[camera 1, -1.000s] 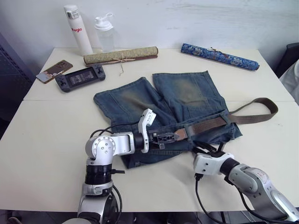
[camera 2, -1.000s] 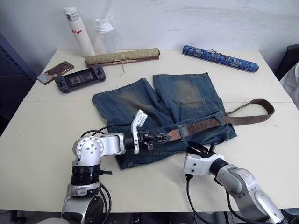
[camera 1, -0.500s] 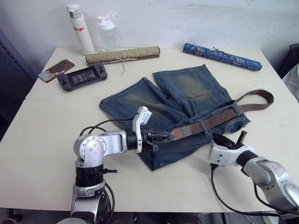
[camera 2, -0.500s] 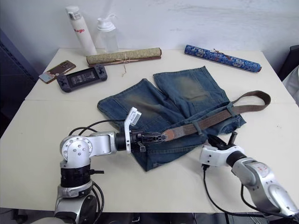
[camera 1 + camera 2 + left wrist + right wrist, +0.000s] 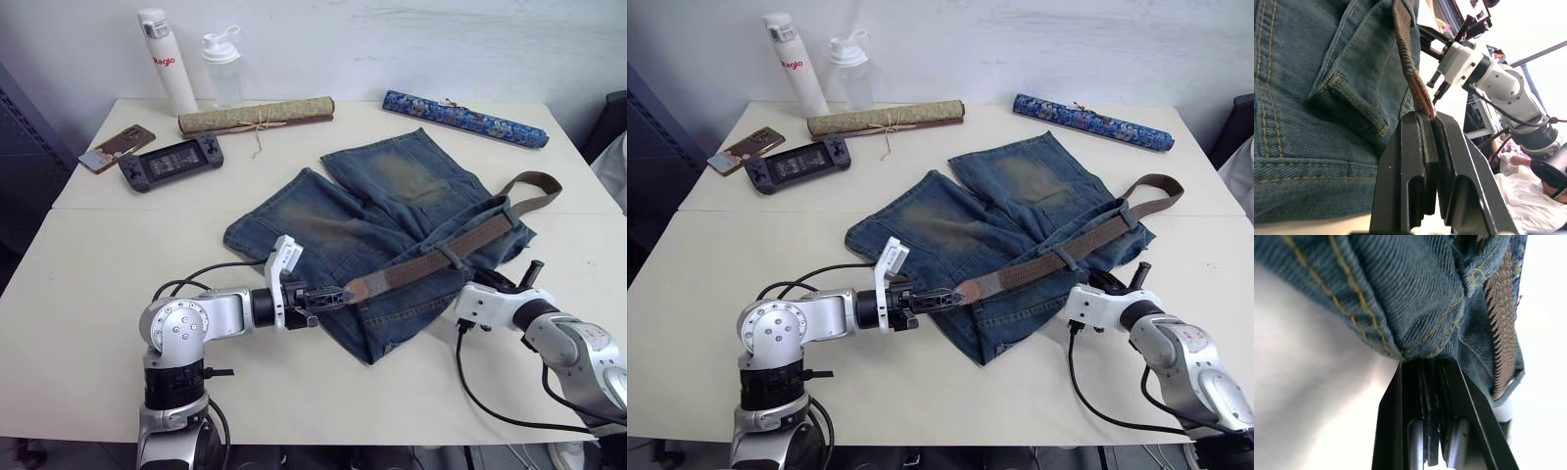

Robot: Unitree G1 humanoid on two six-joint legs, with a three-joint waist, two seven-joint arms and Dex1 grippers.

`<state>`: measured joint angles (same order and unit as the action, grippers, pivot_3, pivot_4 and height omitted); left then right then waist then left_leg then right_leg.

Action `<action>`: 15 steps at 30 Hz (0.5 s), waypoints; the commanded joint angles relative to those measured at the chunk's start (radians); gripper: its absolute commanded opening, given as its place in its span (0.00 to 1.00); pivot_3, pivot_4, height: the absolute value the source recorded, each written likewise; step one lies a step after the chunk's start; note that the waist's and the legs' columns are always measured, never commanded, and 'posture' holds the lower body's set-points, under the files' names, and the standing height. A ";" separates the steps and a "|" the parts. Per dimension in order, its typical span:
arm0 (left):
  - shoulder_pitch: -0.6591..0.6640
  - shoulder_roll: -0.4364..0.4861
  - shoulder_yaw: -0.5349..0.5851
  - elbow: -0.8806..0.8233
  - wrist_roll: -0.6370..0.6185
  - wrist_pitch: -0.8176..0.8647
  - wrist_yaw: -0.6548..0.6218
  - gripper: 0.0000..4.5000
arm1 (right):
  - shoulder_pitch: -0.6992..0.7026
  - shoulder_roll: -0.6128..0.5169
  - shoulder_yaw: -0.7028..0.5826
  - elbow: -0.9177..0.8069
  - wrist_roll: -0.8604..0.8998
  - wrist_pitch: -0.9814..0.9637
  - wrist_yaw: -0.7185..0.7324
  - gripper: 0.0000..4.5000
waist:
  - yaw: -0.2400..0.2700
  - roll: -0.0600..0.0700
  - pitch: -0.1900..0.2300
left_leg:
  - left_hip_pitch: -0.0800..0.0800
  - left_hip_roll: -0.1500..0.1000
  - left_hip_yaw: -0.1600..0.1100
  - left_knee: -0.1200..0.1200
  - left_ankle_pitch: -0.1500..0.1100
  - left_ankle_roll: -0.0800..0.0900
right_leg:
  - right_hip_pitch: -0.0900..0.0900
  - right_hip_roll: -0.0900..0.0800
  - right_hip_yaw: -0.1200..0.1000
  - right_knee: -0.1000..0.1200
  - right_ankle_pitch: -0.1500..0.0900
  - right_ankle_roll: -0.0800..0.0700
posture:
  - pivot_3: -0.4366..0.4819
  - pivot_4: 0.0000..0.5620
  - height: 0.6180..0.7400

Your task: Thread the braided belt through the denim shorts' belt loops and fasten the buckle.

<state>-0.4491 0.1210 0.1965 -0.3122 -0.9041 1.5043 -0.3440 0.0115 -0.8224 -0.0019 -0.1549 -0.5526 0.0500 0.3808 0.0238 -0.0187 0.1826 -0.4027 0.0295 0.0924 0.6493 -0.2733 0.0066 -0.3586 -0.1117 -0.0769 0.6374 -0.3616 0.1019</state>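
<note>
The denim shorts (image 5: 387, 220) lie slanted across the middle of the table, waistband toward me. The braided belt (image 5: 441, 253) runs along the waistband under belt loops (image 5: 447, 258), then curls in a loop (image 5: 545, 186) past the shorts' right side. My left gripper (image 5: 331, 293) is shut on the belt's brown leather tip (image 5: 1420, 95), just left of the waistband. My right gripper (image 5: 502, 282) is at the waistband's right end, fingers shut on a fold of denim (image 5: 1415, 318). The buckle is hidden.
At the back stand a white bottle (image 5: 165, 61) and a clear bottle (image 5: 221, 69). An olive scroll (image 5: 255, 116) and a blue patterned scroll (image 5: 460, 117) lie behind the shorts. A game console (image 5: 169, 162) and a phone (image 5: 113, 149) sit back left.
My right gripper has moved right and dragged the shorts' waistband with it. My left gripper has drawn back to the left with the belt tip, leaving the strap's loop on the right smaller.
</note>
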 commanded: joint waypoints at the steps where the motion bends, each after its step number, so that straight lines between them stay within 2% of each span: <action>1: 0.005 -0.003 0.013 -0.043 -0.033 -0.014 0.001 0.00 | -0.004 0.036 -0.062 -0.068 0.089 0.062 0.046 0.00 | 0.000 0.000 0.000 | 0.000 0.000 0.000 0.000 0.000 0.000 | 0.000 0.000 0.000 0.000 0.000 0.000 | 0.48 0.27 0.82; 3: 0.005 -0.005 0.017 -0.040 -0.034 -0.020 0.003 0.00 | 0.011 0.029 -0.099 -0.100 0.114 0.076 0.067 0.00 | 0.000 0.000 0.000 | 0.000 0.000 0.000 0.000 0.000 0.000 | 0.000 0.001 0.000 0.000 0.000 0.000 | 0.48 0.27 0.82; 6: 0.006 0.000 0.013 -0.034 -0.030 -0.027 0.000 0.00 | 0.052 0.012 -0.177 -0.154 0.203 0.094 0.139 0.24 | 0.002 0.000 0.000 | 0.000 0.000 0.000 0.000 0.000 0.000 | 0.000 0.001 0.000 0.000 0.000 0.000 | 0.48 0.27 0.82; 9: 0.008 0.006 0.007 -0.032 -0.032 -0.035 -0.007 0.00 | 0.084 -0.003 -0.279 -0.221 0.319 0.155 0.236 0.54 | 0.002 0.000 0.000 | 0.000 0.000 0.000 0.000 0.000 0.000 | 0.000 0.001 0.000 0.000 0.000 0.000 | 0.48 0.27 0.82; 12: 0.013 0.019 -0.008 -0.033 -0.030 -0.053 -0.019 0.00 | 0.070 -0.003 -0.410 -0.318 0.530 0.355 0.369 0.84 | 0.001 0.000 0.000 | 0.000 0.000 0.000 0.000 0.000 0.000 | 0.000 0.001 0.000 0.000 0.000 0.000 | 0.48 0.27 0.82; 14: 0.015 0.021 -0.011 -0.031 -0.035 -0.065 -0.027 0.00 | 0.005 0.026 -0.509 -0.404 0.761 0.606 0.419 0.84 | -0.001 0.000 0.000 | 0.000 0.001 0.000 -0.001 0.000 0.000 | 0.000 0.001 0.000 0.000 0.000 0.000 | 0.48 0.27 0.82; 15: 0.017 0.019 -0.013 -0.034 -0.041 -0.075 -0.035 0.00 | -0.031 0.053 -0.579 -0.452 0.981 0.834 0.442 0.84 | -0.002 0.001 0.000 | 0.000 0.001 0.000 -0.001 0.000 0.000 | 0.000 0.001 0.000 0.000 0.000 0.000 | 0.48 0.27 0.82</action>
<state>-0.4373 0.1373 0.1873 -0.3126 -0.9117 1.4602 -0.3518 0.0522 -0.8028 -0.4253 -0.4705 0.0579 0.5155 0.7650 0.0213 -0.0181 0.1828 -0.4024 0.0305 0.0923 0.6487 -0.2735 0.0069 -0.3588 -0.1112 -0.0767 0.6375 -0.3615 0.1017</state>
